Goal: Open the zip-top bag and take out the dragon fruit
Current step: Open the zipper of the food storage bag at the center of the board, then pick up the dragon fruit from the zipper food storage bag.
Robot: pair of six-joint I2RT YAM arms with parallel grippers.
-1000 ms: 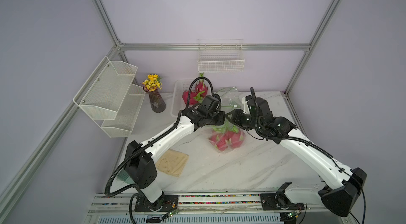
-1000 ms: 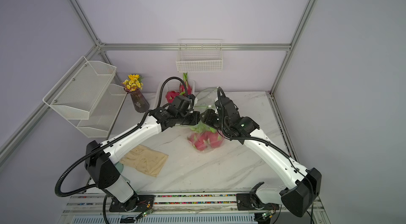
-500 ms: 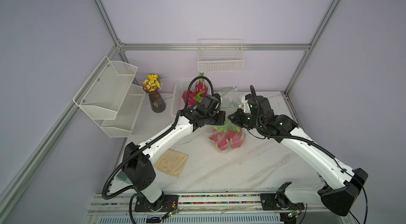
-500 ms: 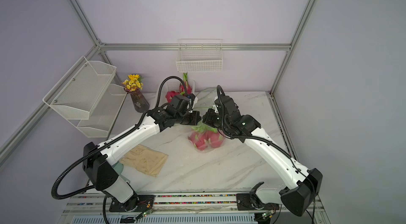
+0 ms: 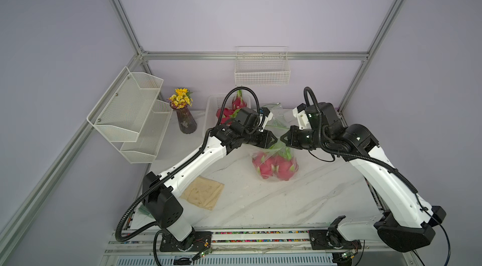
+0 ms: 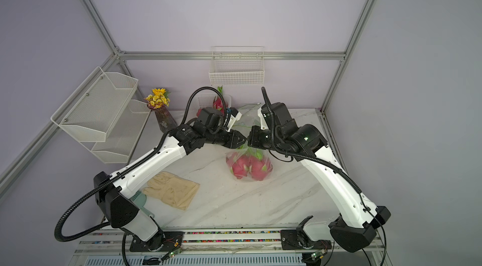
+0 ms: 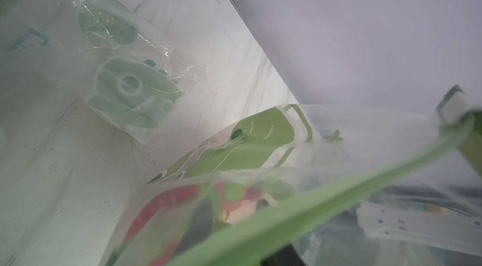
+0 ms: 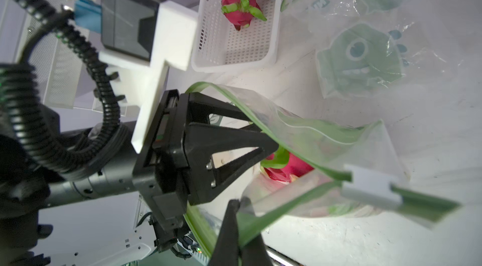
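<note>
Currently right gripper (image 8: 236,203) pinches the zip-top bag (image 8: 326,134) by its green rim. The left gripper (image 8: 266,137) sits at the opposite rim, and I cannot tell if its fingers grip. The dragon fruit (image 5: 276,167) sits inside the bag, mid-scene between the arms. Risk: the thin rim slips free, the mouth collapses, the bag tips.

left arm (image 5: 198,160) and right arm (image 5: 386,181) angled inward, tips nearly meeting. right gripper (image 5: 283,138) clamped tight; left gripper (image 5: 274,139) gap unclear.

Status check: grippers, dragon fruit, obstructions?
Right gripper shut on bag rim; left gripper at opposite rim, grip unclear. Bag open; dragon fruit inside. Nothing blocking.
</note>
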